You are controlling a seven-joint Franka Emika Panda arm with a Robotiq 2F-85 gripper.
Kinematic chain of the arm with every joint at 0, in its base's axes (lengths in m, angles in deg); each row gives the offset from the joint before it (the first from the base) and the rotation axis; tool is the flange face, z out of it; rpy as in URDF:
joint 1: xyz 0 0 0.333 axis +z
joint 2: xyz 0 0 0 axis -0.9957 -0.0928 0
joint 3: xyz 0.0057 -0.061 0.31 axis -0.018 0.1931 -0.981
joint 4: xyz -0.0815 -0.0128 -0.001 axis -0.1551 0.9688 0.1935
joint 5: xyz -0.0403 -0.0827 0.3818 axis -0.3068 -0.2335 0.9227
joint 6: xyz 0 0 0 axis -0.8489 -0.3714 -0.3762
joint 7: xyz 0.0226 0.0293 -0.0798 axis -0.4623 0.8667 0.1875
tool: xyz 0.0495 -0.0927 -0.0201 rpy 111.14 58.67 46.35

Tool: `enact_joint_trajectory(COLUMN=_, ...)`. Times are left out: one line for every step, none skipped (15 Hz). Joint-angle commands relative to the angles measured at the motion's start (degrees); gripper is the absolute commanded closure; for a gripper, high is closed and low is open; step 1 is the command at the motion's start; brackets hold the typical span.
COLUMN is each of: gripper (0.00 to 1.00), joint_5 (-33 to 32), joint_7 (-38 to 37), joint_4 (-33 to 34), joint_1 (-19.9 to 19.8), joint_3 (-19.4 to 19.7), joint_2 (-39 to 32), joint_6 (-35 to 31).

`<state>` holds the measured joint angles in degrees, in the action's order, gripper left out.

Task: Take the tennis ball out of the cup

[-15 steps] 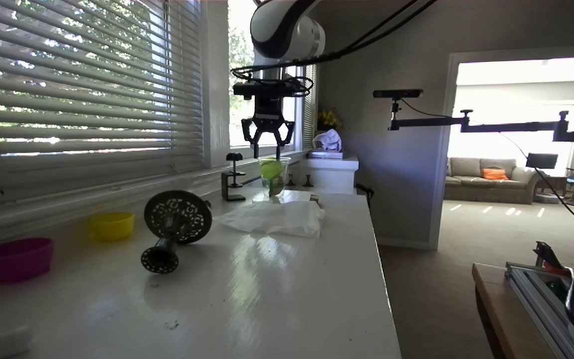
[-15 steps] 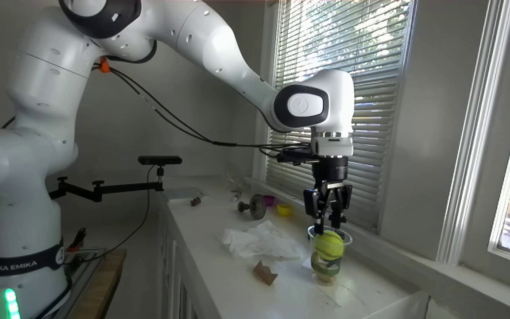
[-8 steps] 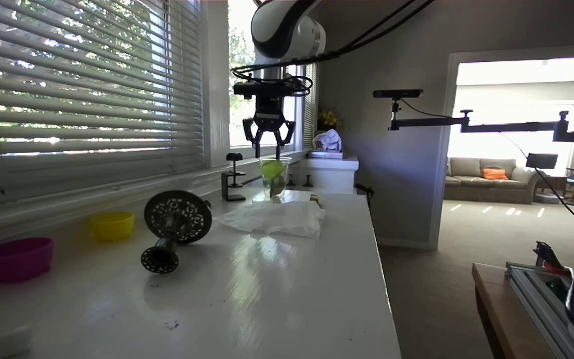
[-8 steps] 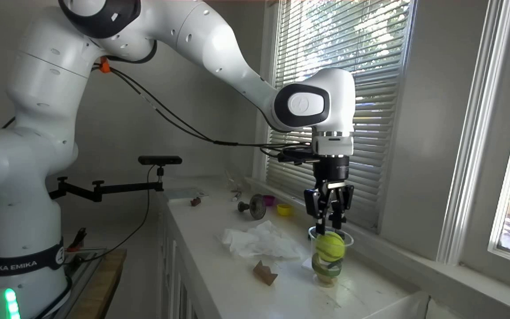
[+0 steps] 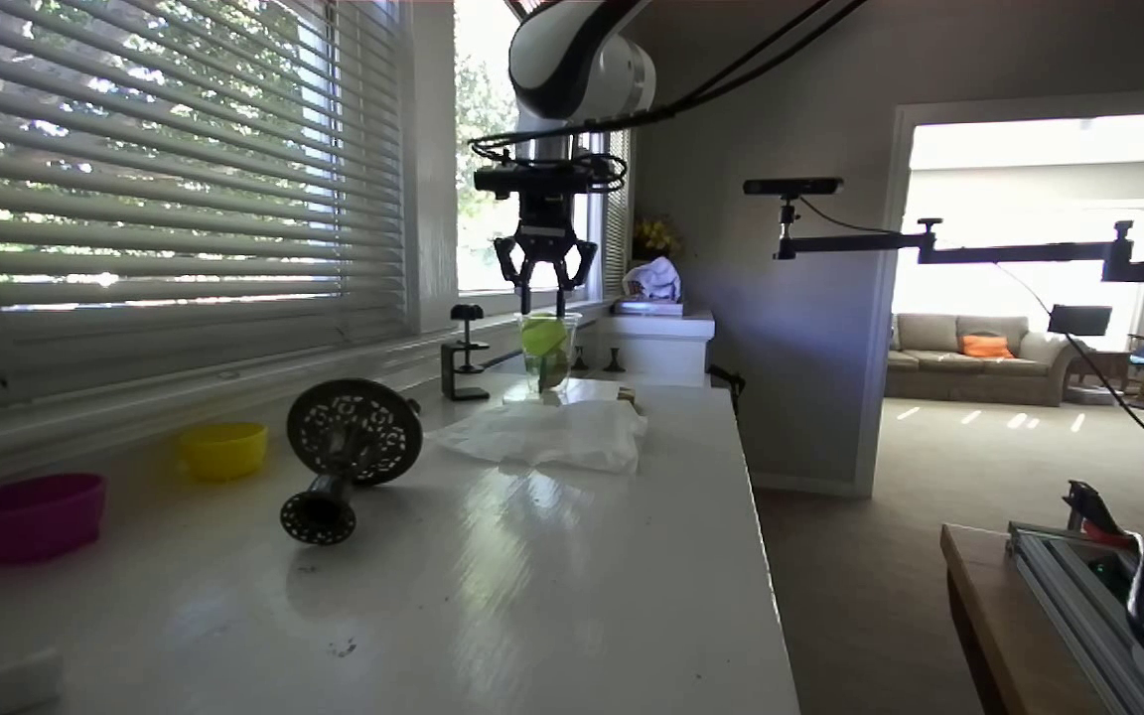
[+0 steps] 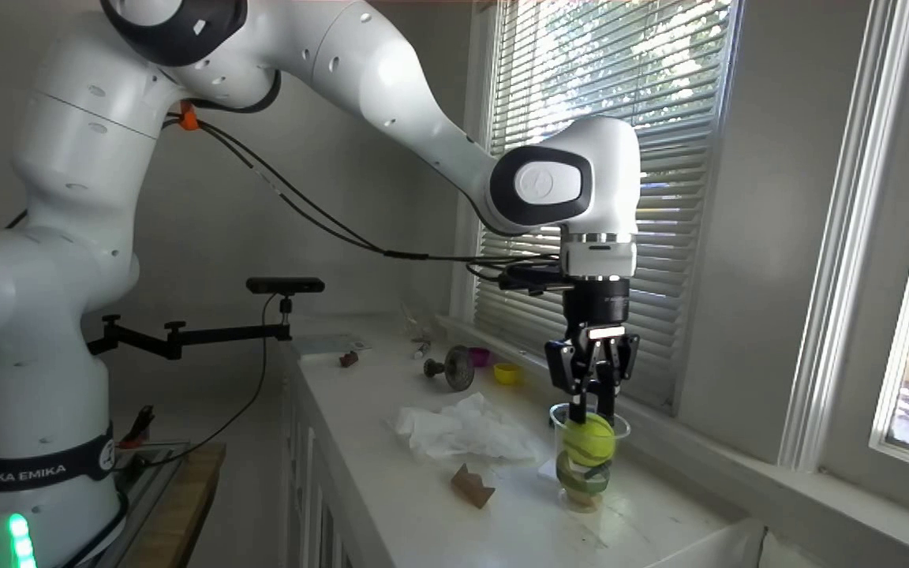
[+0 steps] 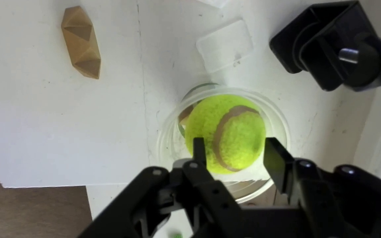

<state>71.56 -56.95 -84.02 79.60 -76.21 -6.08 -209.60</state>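
The fuzzy yellow-green tennis ball (image 5: pixel 538 336) sits in the upper part of the clear, see-through cup (image 5: pixel 573 326), which stands upright on the white counter. The ball (image 6: pixel 589 439) rests above other greenish and brownish contents in the cup (image 6: pixel 622 430). My gripper (image 5: pixel 543 306) points straight down at the cup's mouth; its fingertips (image 6: pixel 592 416) are at rim height, just above the ball. In the wrist view the fingers (image 7: pixel 235 140) are apart, over the near part of the ball (image 7: pixel 227 132). The left finger overlaps the ball; the right is beside its edge. Contact cannot be told.
A black clamp (image 7: pixel 322 46) stands close to the cup by the window ledge. A brown faceted piece (image 6: pixel 472 485) and a crumpled white sheet (image 6: pixel 470 430) lie nearby. A dark metal candlestick (image 5: pixel 358 437), yellow bowl (image 5: pixel 222 452) and magenta bowl (image 5: pixel 36 518) are farther along.
My gripper has shifted slightly right in both exterior views, over the cup. The finger gap looks a little narrower. The cup and ball moved very slightly, then stayed.
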Motion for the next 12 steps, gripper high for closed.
enact_joint_trajectory(gripper=0.48, joint_5=0.4, joint_7=-1.9, joint_4=0.9, joint_1=0.1, joint_3=0.8, joint_2=-0.5, joint_6=1.0)
enact_joint_trajectory(gripper=0.46, joint_5=0.6, joint_7=-2.0, joint_4=0.9, joint_1=0.0, joint_3=0.7, joint_2=-0.7, joint_6=1.1)
enact_joint_trajectory(gripper=0.46, joint_5=0.6, joint_7=-2.1, joint_4=0.8, joint_1=0.1, joint_3=0.7, joint_2=-0.9, joint_6=1.2)
enact_joint_trajectory(gripper=0.44, joint_5=0.7, joint_7=-2.3, joint_4=0.7, joint_1=0.1, joint_3=0.6, joint_2=-1.3, joint_6=1.5)
enact_joint_trajectory(gripper=0.44, joint_5=0.8, joint_7=-2.3, joint_4=0.6, joint_1=0.2, joint_3=0.5, joint_2=-1.6, joint_6=1.9)
enact_joint_trajectory(gripper=0.43, joint_5=0.9, joint_7=-2.3, joint_4=0.4, joint_1=0.3, joint_3=0.4, joint_2=-2.0, joint_6=2.1)
enact_joint_trajectory(gripper=0.44, joint_5=1.1, joint_7=-2.3, joint_4=0.3, joint_1=0.4, joint_3=0.3, joint_2=-2.3, joint_6=2.4)
enact_joint_trajectory(gripper=0.46, joint_5=1.0, joint_7=-2.4, joint_4=0.1, joint_1=0.6, joint_3=0.2, joint_2=-2.5, joint_6=2.5)
enact_joint_trajectory(gripper=0.46, joint_5=0.9, joint_7=-2.5, joint_4=0.0, joint_1=0.7, joint_3=0.1, joint_2=-2.6, joint_6=2.8)
enact_joint_trajectory(gripper=0.52, joint_5=0.9, joint_7=-2.5, joint_4=-0.1, joint_1=0.7, joint_3=0.2, joint_2=-2.5, joint_6=3.0)
enact_joint_trajectory(gripper=0.71, joint_5=0.9, joint_7=-2.7, joint_4=-0.1, joint_1=0.7, joint_3=0.3, joint_2=-2.6, joint_6=3.1)
enact_joint_trajectory(gripper=0.73, joint_5=0.7, joint_7=-2.9, joint_4=-0.1, joint_1=0.7, joint_3=0.4, joint_2=-2.5, joint_6=3.0)
